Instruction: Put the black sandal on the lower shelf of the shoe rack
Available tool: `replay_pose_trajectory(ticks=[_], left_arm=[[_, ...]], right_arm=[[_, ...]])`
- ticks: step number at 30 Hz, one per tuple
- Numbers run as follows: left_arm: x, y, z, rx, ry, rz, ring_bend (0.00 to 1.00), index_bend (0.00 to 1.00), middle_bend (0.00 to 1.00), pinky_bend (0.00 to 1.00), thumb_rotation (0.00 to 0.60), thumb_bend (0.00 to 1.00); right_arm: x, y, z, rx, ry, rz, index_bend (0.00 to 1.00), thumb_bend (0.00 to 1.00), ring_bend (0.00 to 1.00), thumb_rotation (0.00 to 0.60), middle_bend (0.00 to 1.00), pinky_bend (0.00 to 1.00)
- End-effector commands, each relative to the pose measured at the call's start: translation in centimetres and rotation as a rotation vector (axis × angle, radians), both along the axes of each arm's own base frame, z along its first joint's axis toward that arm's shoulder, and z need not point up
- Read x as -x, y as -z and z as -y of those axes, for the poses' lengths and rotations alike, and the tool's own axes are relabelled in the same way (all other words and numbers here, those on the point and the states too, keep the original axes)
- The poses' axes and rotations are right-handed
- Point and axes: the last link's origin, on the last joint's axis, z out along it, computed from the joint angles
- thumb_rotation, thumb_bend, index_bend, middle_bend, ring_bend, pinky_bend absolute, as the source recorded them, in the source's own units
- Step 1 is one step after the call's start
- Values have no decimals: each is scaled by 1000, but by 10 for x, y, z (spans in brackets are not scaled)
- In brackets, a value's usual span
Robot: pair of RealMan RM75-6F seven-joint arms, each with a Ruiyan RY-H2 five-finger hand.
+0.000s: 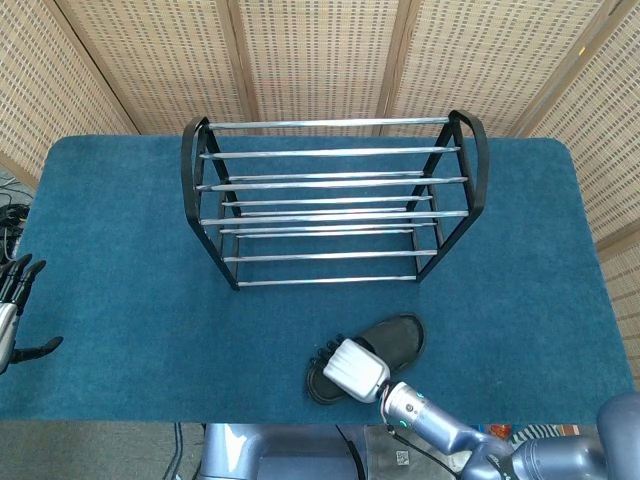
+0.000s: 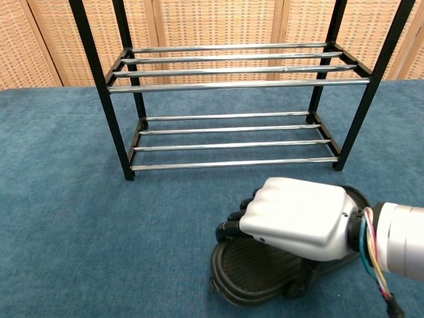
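The black sandal (image 1: 392, 343) lies on the blue table in front of the shoe rack (image 1: 330, 152), turned at an angle with its near end under my right hand (image 1: 350, 368). In the chest view my right hand (image 2: 298, 218) grips the sandal (image 2: 248, 275), fingers curled over its far edge and the thumb down at its near side. The rack's lower shelf (image 2: 232, 145) of chrome rails stands bare behind it. My left hand (image 1: 15, 305) hangs off the table's left edge, fingers apart, holding nothing.
The blue carpeted table (image 1: 120, 250) stretches wide on both sides of the rack. Wicker screen panels (image 1: 320, 50) stand behind the table. The rack's black end frames (image 2: 99, 79) rise on either side of the shelves.
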Motion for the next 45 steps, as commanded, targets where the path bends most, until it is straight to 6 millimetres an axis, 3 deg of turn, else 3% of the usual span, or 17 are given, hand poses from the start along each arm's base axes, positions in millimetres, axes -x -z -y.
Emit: replay_pose_trajectory(ticks=[1,5,10,17,22,35,45], left_arm=[[1,0,-2,3,-5,1,0,0,0,0,600,112],[3,0,-5,5,-17,5,0,0,0,0,600,111],[4,0,-8,9,-30,6,0,0,0,0,600,112],[6,4,-14,22,-52,0,0,0,0,0,600,112],[9,4,-18,23,-69,4,0,0,0,0,600,112],[13,6,-28,43,-97,8,0,0,0,0,600,112],[15,6,-31,49,-107,13,0,0,0,0,600,112]], right_arm=[[-2,-9,2,-30,-169,12,518,908,358,600,444,413],[-12,-13,12,-38,-334,28,533,992,367,600,456,413],[-22,-15,32,-42,-509,34,535,1000,368,600,447,416],[-41,-13,85,18,-722,-23,542,1000,368,600,452,428],[-46,-5,109,25,-815,-69,550,1000,368,600,453,431],[-58,10,152,30,-806,-138,550,1000,368,600,450,445],[-51,11,178,99,-731,-189,550,1000,355,600,405,447]])
